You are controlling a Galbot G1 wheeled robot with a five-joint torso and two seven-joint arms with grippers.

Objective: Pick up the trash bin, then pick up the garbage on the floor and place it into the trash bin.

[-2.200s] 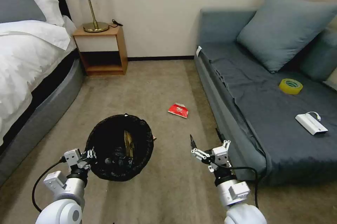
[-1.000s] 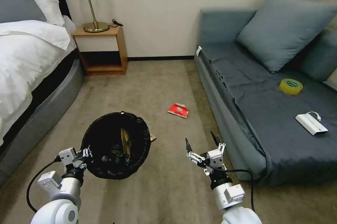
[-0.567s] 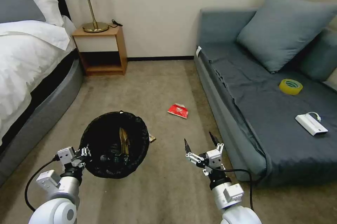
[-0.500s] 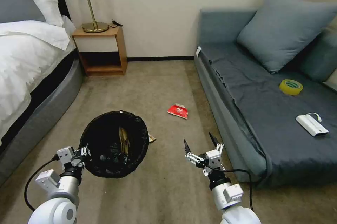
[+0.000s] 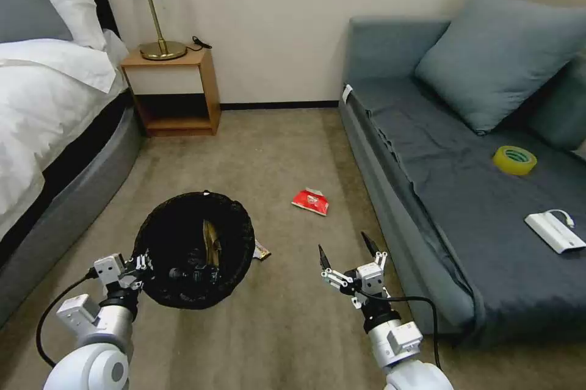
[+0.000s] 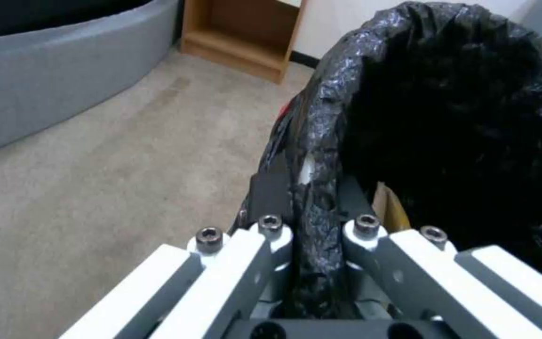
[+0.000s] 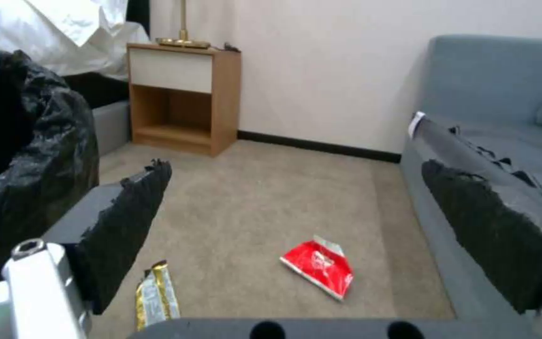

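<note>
**Litter on a bedroom carpet**

Beige carpet (image 5: 274, 152) runs between a bed base (image 5: 73, 195) on one side and a grey-blue sofa (image 5: 390, 195) on the other, with a wooden nightstand (image 5: 174, 91) standing at the far wall. A flat red packet (image 5: 311, 201) lies in the open near the sofa's front edge. A brown-gold wrapper (image 5: 262, 250) lies nearer, partly hidden beside the trash bin (image 5: 194, 248).
</note>
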